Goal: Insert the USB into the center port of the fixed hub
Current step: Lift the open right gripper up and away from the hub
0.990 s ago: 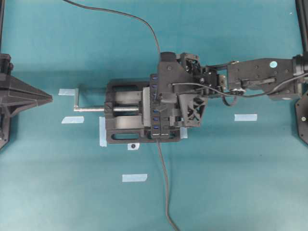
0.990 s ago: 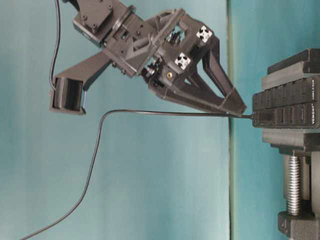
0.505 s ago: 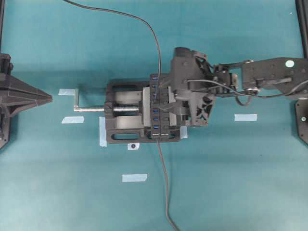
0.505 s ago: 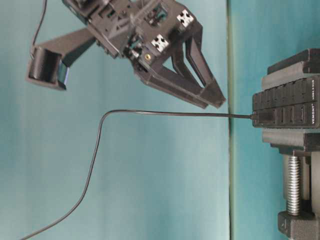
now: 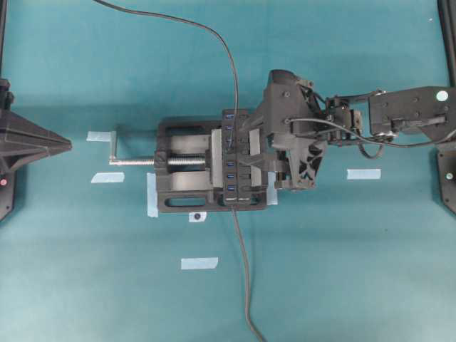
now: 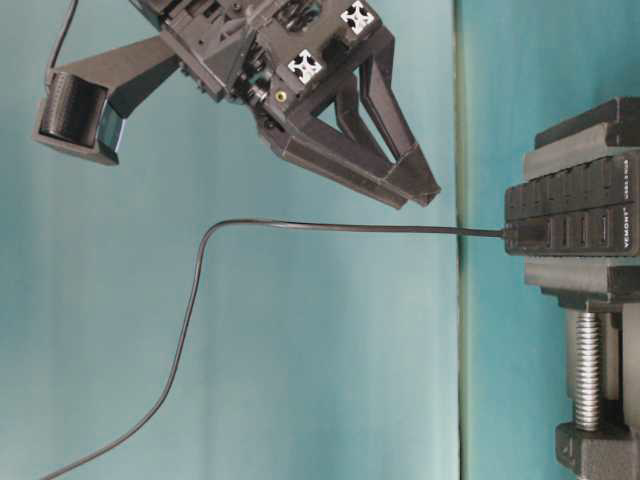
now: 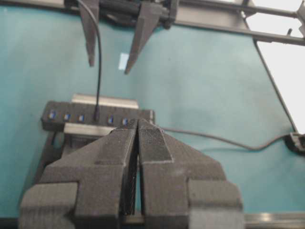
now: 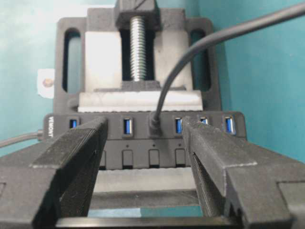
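Observation:
The fixed hub [image 5: 231,178] is a narrow black strip with blue ports, clamped across the vise. The USB [image 8: 155,125] sits plugged into the center port, with blue slots on both sides, and its thin dark cable [image 5: 214,32] runs off to the top. My right gripper [image 5: 251,149] hangs open above the hub, its fingers [image 8: 81,143] either side of the plug and apart from it, holding nothing. The table-level view shows the right gripper [image 6: 415,195] off the USB [image 6: 505,233]. My left gripper [image 7: 138,125] is shut and empty at the far left [image 5: 60,146].
The black vise [image 5: 178,201] with its silver screw [image 5: 135,162] holds the hub. A second dark cable [image 5: 246,285] leaves the hub's end toward the bottom edge. Blue tape strips [image 5: 363,173] [image 5: 199,263] lie on the teal table.
My right gripper has drawn back from the plug, moving right in the overhead view and away from the hub in the table-level view. The USB stays in the hub.

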